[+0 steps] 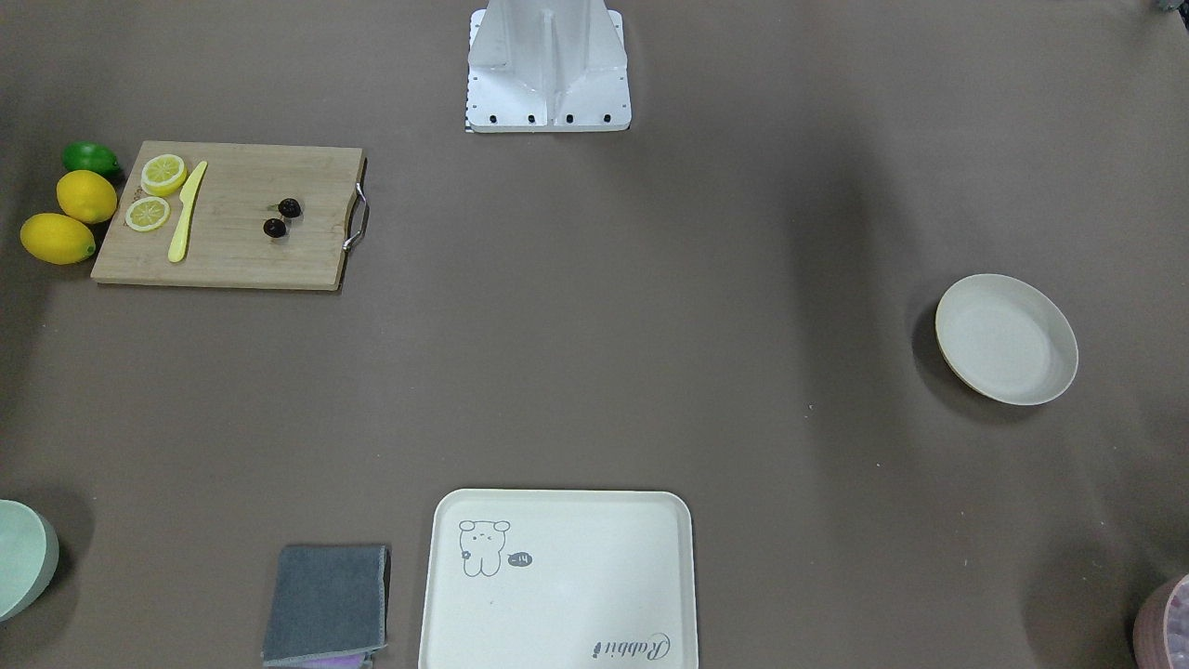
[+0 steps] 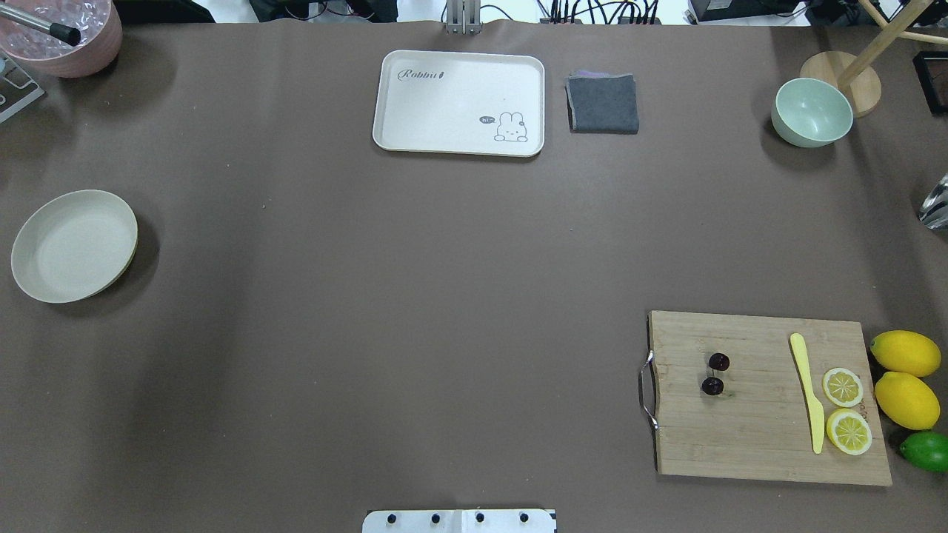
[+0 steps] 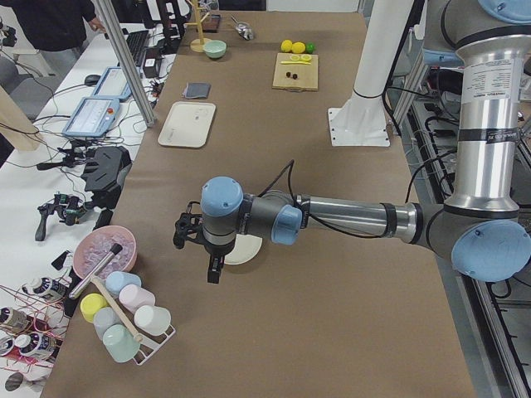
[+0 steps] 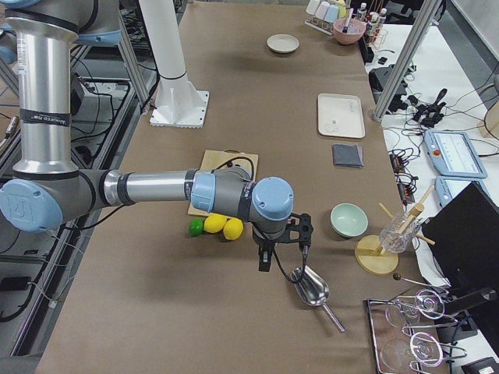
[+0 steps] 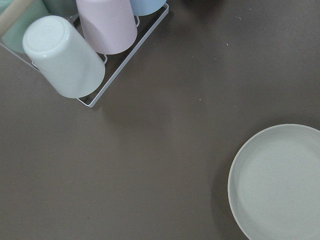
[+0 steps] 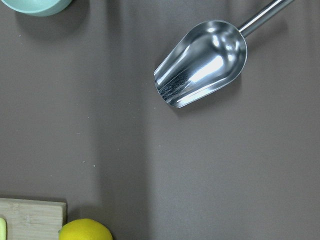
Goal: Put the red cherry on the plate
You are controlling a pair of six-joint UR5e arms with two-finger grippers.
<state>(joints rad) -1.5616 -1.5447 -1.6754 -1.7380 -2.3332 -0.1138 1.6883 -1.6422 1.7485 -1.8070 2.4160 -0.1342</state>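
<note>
Overhead exterior: cherries on the board, plate far across the tabletop

The red cherry (image 2: 712, 386), two tiny glossy near-black balls on thin stems, lies on a pale wooden cutting board (image 2: 748, 437) near its bent metal handle (image 2: 647, 390), at the robot's right. A flat yellow plastic knife (image 2: 809, 392) and two lemon slices (image 2: 843, 386) share the board. Two smooth whole lemons (image 2: 905, 354) and a green lime (image 2: 927, 451) sit just beside its outer edge.

The plate (image 2: 74, 246), round, shallow, matte cream with a raised rim, sits bare at the opposite end, well apart from the board. A matte brown sheet covers the tabletop (image 2: 415, 281). On the far side lie a cream rectangular tray (image 2: 452, 96) with a rabbit drawing, a folded grey cloth (image 2: 603, 104) and a pale green bowl (image 2: 812, 112).

Both arms reach out over the table's ends. The left arm's fingers (image 3: 213, 272) hang near the plate and a wire rack of pastel cups (image 5: 62, 56). The right arm's fingers (image 4: 263, 261) hang beside a shiny steel scoop (image 6: 202, 62). Whether either pair is parted or closed, I cannot tell. Benches with cables and devices flank the table.
</note>
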